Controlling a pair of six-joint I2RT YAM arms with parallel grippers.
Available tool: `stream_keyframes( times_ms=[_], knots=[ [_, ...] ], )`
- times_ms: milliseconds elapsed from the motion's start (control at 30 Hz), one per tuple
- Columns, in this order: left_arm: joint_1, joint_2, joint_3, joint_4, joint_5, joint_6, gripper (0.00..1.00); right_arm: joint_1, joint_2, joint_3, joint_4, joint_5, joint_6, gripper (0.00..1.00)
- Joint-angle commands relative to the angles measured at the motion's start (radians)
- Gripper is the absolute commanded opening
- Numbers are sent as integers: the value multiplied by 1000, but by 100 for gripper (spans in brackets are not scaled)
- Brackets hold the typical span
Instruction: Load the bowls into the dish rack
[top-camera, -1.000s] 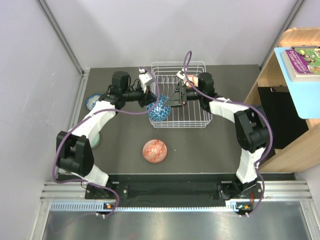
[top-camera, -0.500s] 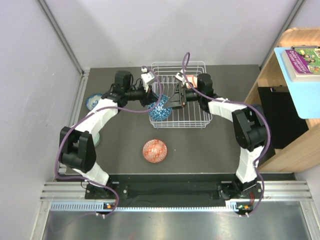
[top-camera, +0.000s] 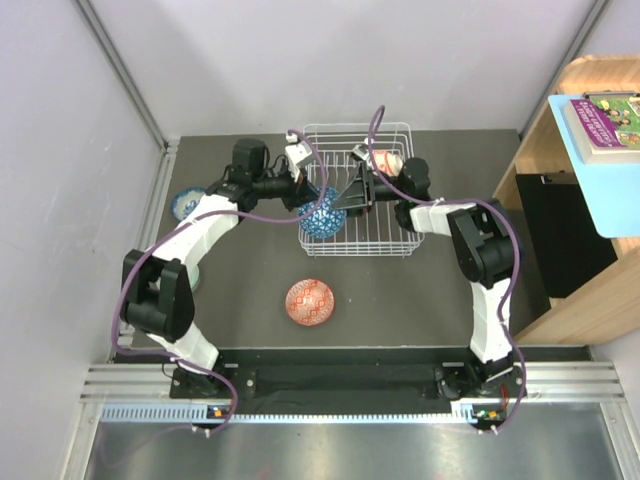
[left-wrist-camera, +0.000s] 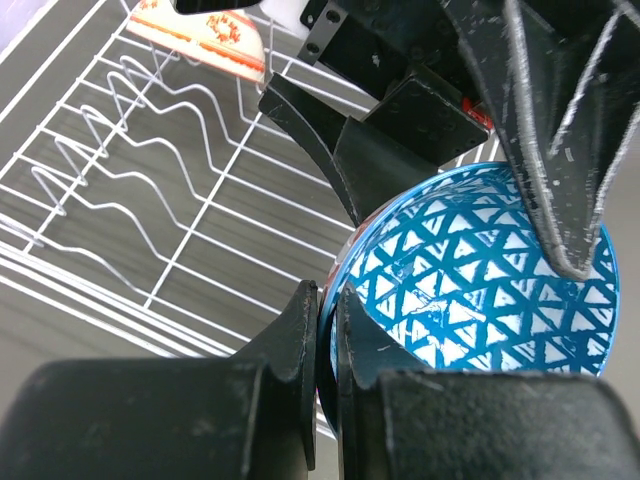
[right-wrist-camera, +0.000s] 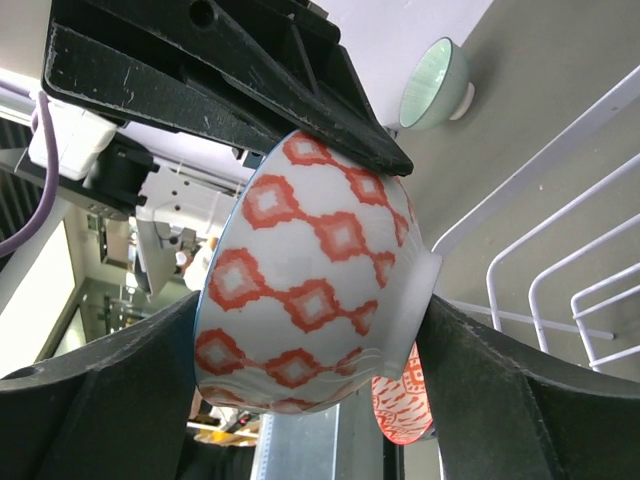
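Note:
My left gripper (top-camera: 308, 205) is shut on the rim of a blue-and-white bowl (top-camera: 321, 215), holding it tilted on edge over the left side of the white wire dish rack (top-camera: 400, 130). In the left wrist view my gripper (left-wrist-camera: 328, 300) pinches the rim of the bowl (left-wrist-camera: 480, 290). My right gripper (top-camera: 346, 198) spans the same bowl from rim to foot ring; in the right wrist view the gripper (right-wrist-camera: 310, 305) has its fingers against the bowl (right-wrist-camera: 320, 270), whose white outside bears red diamonds. An orange-red bowl (top-camera: 383, 158) sits in the rack.
An orange-red bowl (top-camera: 310, 302) lies on the table in front of the rack. A second blue-and-white bowl (top-camera: 185, 205) sits at the far left. A pale green bowl (top-camera: 192, 278) is partly hidden under my left arm. A wooden shelf (top-camera: 560, 200) stands at the right.
The blue-and-white bowl has moved a little up and right toward the rack with my left gripper. My right arm has folded in closer to the rack, its gripper staying at the bowl.

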Motion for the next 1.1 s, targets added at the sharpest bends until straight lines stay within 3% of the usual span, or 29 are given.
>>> stream_keyframes(
  times_ms=[0, 233, 333, 367, 433, 533, 633, 800, 900, 1067],
  knots=[
    [-15, 20, 57, 59, 4, 20, 0, 10, -11, 6, 223, -28, 100, 77],
    [-19, 42, 62, 57, -15, 20, 0, 9, -22, -1, 225, -32, 94, 61],
    [-21, 40, 57, 59, -19, 22, 0, 9, -25, -6, 220, -32, 88, 51],
    [-21, 36, 54, 59, -21, 20, 0, 9, -25, -7, 212, -30, 85, 44],
    [-21, 33, 49, 60, -21, 22, 4, 9, -28, -9, 203, -28, 71, 38],
    [-21, 23, 42, 60, -19, 20, 15, 9, -31, -10, 171, -24, 48, 20],
    [-21, 16, 31, 62, -13, 19, 27, 3, -42, -17, 111, -13, 7, 11],
    [-21, -1, 8, 65, -4, 13, 35, -8, -71, -21, -54, 13, -143, 1],
    [-21, -12, -6, 71, -4, 8, 41, -16, -85, -18, -159, 31, -225, 0],
    [-19, -20, -21, 80, 2, 7, 41, -20, -110, 0, -372, 70, -390, 0]
  ],
)
